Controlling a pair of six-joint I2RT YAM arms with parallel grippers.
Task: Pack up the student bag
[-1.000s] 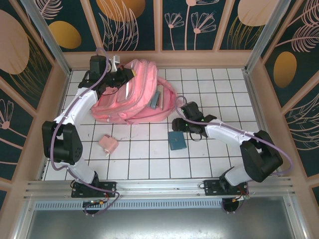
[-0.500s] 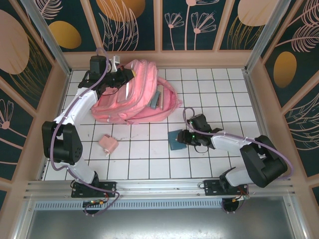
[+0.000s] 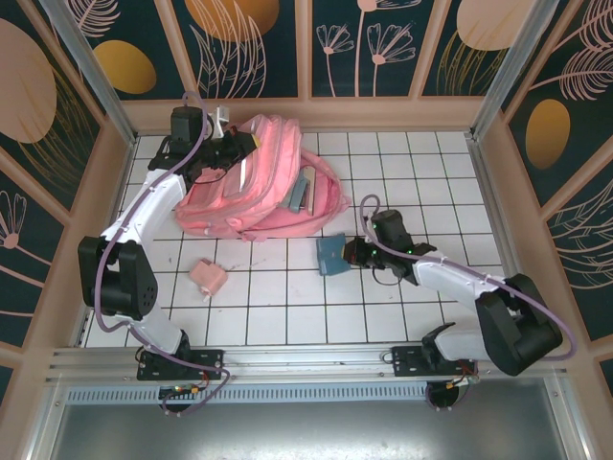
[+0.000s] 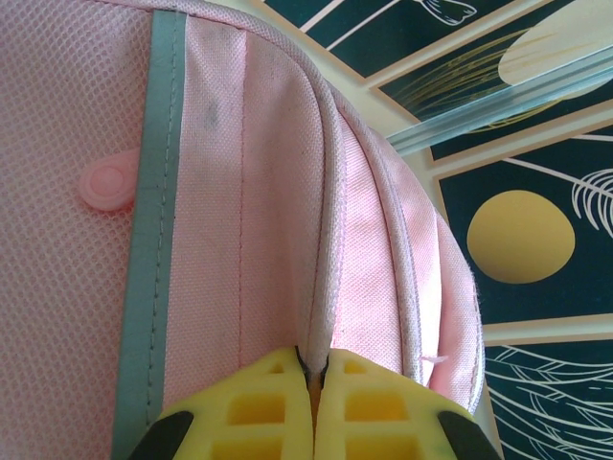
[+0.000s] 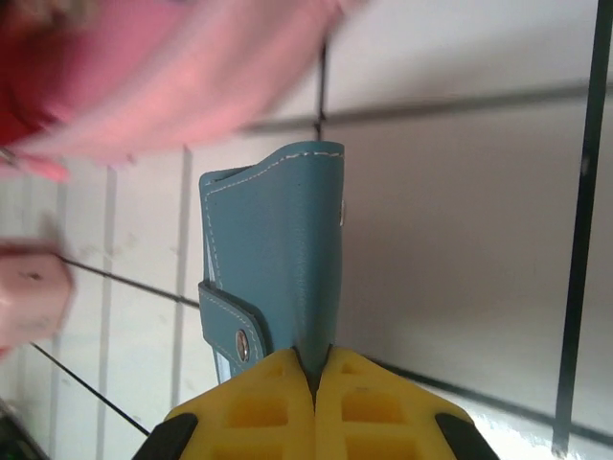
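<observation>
well, wallet (image 5: 278, 240) edge in right hand (image 5: 313, 356)

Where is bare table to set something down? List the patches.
Bare tiles: far right, between the student bag and the right wall; near middle, between the pink pouch and the blue wallet. Crowded: far left, around bag and left gripper.

Robot test cell, white gridded table (image 3: 287, 309), aluminium frame (image 3: 306, 361), floral wall panels (image 3: 383, 48)
</observation>
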